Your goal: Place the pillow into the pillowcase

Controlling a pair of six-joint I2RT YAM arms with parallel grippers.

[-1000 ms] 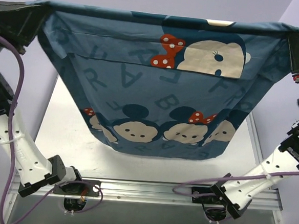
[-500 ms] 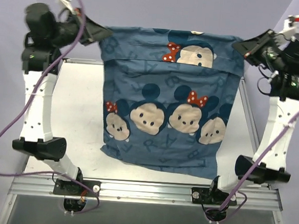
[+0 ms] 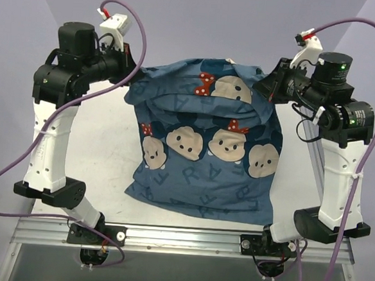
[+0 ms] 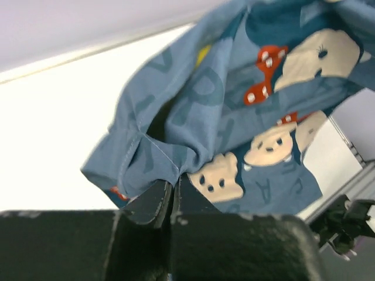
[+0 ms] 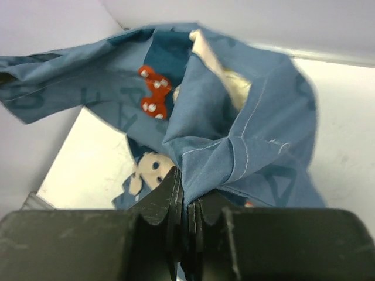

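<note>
The pillowcase (image 3: 205, 161), blue with darker letters, mouse faces and red dotted bows, hangs bulging at the centre of the frame, its lower edge on the counter (image 3: 99, 154). The left tool (image 3: 129, 78) and the right tool (image 3: 268, 88) are each pressed together on an upper corner hem. No pillow shows inside the mouth.

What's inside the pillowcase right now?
No pillow: the pale patch at the mouth of the pillowcase in the right wrist view is print on the fabric.
</note>
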